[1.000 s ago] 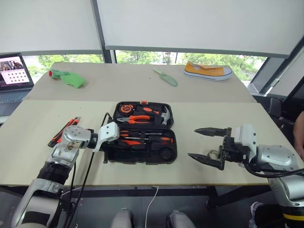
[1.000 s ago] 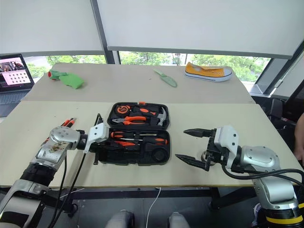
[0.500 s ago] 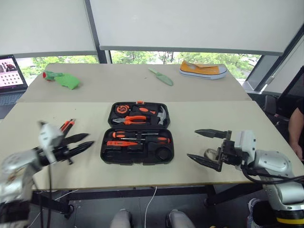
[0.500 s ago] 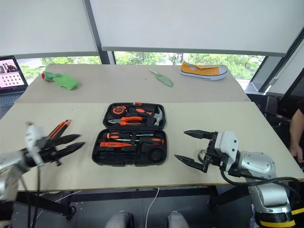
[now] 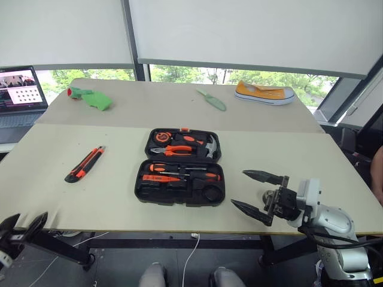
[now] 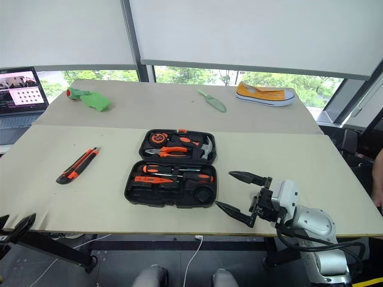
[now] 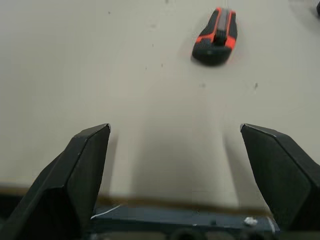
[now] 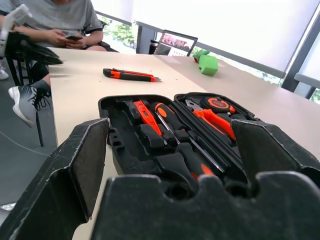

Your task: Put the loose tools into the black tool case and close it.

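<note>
While both jaws gape, utility knife [image 5: 84,164] lies apart, untouched.

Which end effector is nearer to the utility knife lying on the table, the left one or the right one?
Left. The left end effector hangs at the table's near edge, open, short of the utility knife. The right end effector, also open, is beyond the black tool case, on its far side from the knife.
</note>
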`<state>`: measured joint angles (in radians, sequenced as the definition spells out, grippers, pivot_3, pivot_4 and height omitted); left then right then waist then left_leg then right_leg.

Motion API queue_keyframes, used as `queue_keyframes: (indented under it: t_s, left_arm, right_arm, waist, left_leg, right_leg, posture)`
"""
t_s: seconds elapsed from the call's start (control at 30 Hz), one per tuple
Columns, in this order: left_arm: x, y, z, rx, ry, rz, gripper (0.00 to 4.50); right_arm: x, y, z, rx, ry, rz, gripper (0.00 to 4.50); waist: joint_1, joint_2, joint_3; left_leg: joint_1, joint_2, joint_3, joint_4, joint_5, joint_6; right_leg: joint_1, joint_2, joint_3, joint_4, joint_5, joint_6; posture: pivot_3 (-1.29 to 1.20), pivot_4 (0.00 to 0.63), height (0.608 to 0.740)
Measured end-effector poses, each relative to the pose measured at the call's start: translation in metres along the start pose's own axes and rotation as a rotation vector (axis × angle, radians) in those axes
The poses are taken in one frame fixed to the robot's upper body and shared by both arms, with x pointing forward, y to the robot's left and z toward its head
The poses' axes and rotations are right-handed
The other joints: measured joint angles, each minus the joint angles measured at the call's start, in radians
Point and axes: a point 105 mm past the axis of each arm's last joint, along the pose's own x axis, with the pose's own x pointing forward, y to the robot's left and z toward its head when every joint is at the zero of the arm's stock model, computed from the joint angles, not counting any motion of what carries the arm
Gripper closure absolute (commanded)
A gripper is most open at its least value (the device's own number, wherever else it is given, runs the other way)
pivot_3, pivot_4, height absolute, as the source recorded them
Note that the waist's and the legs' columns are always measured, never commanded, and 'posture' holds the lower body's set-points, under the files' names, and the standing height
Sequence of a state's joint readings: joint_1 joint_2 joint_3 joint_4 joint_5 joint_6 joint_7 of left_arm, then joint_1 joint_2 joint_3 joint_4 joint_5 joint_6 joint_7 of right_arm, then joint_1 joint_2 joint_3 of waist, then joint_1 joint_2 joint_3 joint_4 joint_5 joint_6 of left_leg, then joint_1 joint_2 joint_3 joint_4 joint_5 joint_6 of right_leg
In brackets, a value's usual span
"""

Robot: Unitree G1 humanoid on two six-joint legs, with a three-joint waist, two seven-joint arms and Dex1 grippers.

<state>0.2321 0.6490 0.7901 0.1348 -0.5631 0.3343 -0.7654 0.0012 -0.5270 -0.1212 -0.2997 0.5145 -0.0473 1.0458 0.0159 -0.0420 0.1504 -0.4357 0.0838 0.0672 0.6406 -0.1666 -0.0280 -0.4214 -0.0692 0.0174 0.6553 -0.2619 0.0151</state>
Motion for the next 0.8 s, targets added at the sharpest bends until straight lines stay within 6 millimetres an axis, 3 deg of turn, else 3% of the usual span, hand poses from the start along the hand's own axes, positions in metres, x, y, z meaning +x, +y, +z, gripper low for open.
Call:
queue_keyframes:
  t_s: [0.17,0.23,0.47,0.6,0.7,0.8]
  left_arm:
    - [0.047,-0.018,0.055,0.012,-0.07,-0.077,0.02]
    - [0.063,-0.022,0.065,0.028,-0.035,-0.086,0.02]
    - [0.121,-0.041,0.043,0.049,0.195,-0.097,0.02]
    - [0.136,-0.041,0.037,0.065,0.269,-0.084,0.02]
    - [0.137,-0.039,0.035,0.079,0.294,-0.089,0.71]
    - [0.135,-0.034,0.035,0.099,0.312,-0.09,1.82]
  right_arm:
    - [0.009,-0.002,0.009,-0.035,-0.028,0.024,0.0]
    - [0.012,-0.001,0.011,-0.04,-0.034,0.035,0.0]
    - [0.024,0.001,0.015,-0.04,-0.042,0.073,0.0]
    - [0.031,-0.004,0.024,-0.073,-0.052,0.095,0.0]
    - [0.031,-0.004,0.022,-0.058,-0.043,0.097,0.0]
    - [0.028,-0.004,0.022,-0.049,-0.008,0.122,0.0]
  waist:
    - [-0.004,-0.002,-0.001]
    - [-0.007,-0.002,-0.001]
    - [-0.01,-0.002,-0.001]
    - [-0.017,-0.002,-0.001]
    - [-0.015,-0.002,-0.001]
    - [-0.016,-0.002,-0.001]
  left_leg:
    - [0.0,0.0,0.0,0.0,0.0,0.0]
    - [0.0,0.0,0.0,0.0,0.001,0.001]
    - [-0.004,0.001,-0.001,-0.001,0.005,0.008]
    - [-0.004,0.001,-0.001,-0.002,0.005,0.008]
    - [-0.004,0.001,-0.001,-0.002,0.005,0.008]
    - [-0.004,0.001,-0.001,-0.002,0.005,0.008]
  right_leg:
    - [0.002,0.002,0.001,0.0,0.0,0.0]
    - [0.004,0.002,0.002,0.001,0.003,0.005]
    - [0.0,0.008,0.003,0.002,0.004,0.0]
    - [0.0,0.009,0.004,0.002,0.004,0.0]
    - [0.0,0.009,0.004,0.002,0.004,0.0]
    - [0.0,0.008,0.005,0.002,0.004,0.0]
  posture:
    - [0.0,0.15,0.74]
    - [0.0,0.15,0.74]
    - [0.0,0.15,0.74]
    - [0.0,0.15,0.74]
    - [0.0,0.15,0.74]
    - [0.0,0.15,0.74]
